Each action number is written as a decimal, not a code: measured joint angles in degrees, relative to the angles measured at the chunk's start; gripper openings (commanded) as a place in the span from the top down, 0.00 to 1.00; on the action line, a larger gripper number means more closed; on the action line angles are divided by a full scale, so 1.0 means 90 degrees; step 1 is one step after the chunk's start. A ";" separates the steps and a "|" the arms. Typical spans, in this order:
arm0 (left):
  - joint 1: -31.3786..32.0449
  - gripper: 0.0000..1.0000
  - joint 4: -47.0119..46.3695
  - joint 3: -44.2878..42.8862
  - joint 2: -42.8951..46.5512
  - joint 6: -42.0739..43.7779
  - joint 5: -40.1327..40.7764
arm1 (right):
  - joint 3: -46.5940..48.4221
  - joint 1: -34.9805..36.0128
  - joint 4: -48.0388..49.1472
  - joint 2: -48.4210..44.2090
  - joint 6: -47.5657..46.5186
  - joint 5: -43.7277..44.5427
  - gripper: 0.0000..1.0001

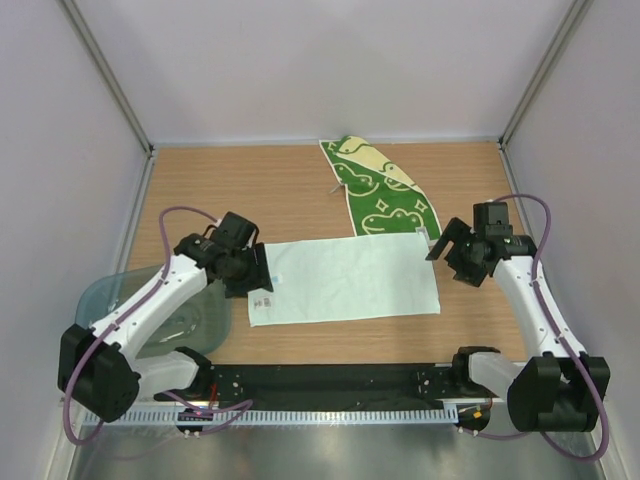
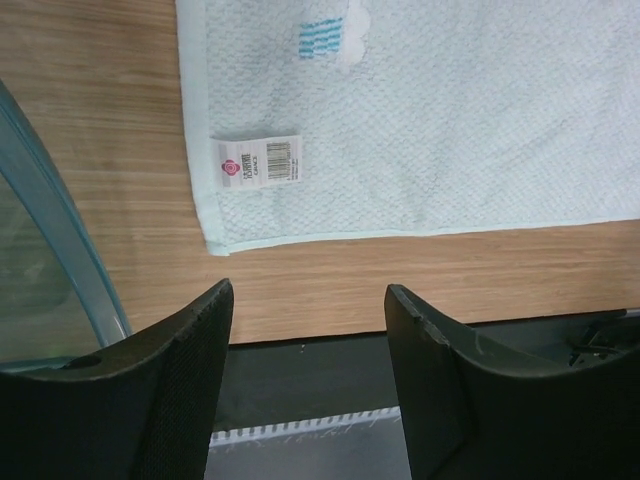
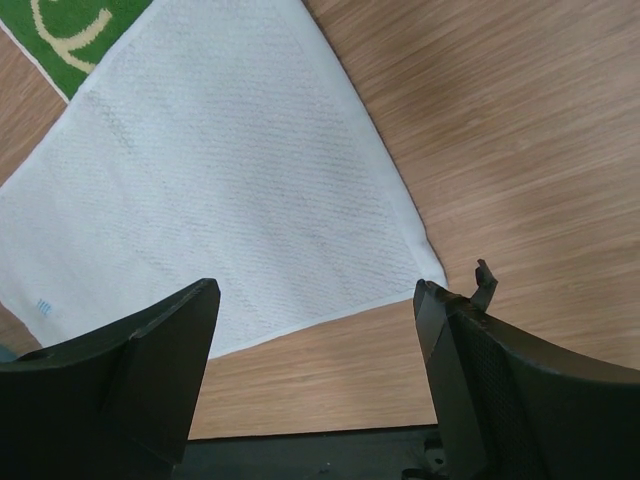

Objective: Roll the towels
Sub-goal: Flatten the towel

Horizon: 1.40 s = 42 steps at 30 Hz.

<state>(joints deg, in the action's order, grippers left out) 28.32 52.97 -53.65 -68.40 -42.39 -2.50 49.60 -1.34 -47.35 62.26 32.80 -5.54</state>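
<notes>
1. Your mint-blue towel lies flat in the middle of the surface, long side running left to right. The green towel lies partly folded just beyond it, meeting its far right corner
2. The left jaws hover apart and empty at the mint towel's left edge, beside the bin. The right jaws stand wide apart and empty at its right edge
3. Expect thin, soft, light terry: it should drape with no stiffness, and the weave should grip rather than slip
4. Take it by an edge, pinching both corners of one side together so the roll starts even; a one-sided pinch would likely skew it
5. Reach low, since the cloth lies thin against the wood, and mind the label near the left end, which may bunch inside the roll
</notes>
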 measured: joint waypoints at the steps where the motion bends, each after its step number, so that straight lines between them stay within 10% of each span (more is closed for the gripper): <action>1: 0.0090 0.40 -0.0002 0.0007 0.0007 -0.0114 0.0114 | 0.0022 0.0000 0.0029 0.0053 -0.0039 0.0022 0.14; 8: 0.1370 0.34 0.0010 0.0629 0.0204 -0.1214 0.1044 | 0.0177 0.0000 0.0056 0.0619 -0.0374 0.0279 0.16; 23: 0.1413 0.29 -0.0724 0.2125 0.0129 -0.2414 0.1639 | 0.0180 0.0498 0.0221 0.0675 -0.0627 -0.0044 0.17; 42: 0.1030 0.65 -0.1192 0.2215 -0.0209 -0.2210 0.1780 | 0.0180 0.0697 0.0262 0.0738 -0.0663 -0.0044 0.18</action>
<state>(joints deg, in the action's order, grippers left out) 37.58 42.24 -33.71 -70.28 -62.28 13.52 51.22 4.93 -44.99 68.90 26.83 -5.93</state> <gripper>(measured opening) 0.397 0.819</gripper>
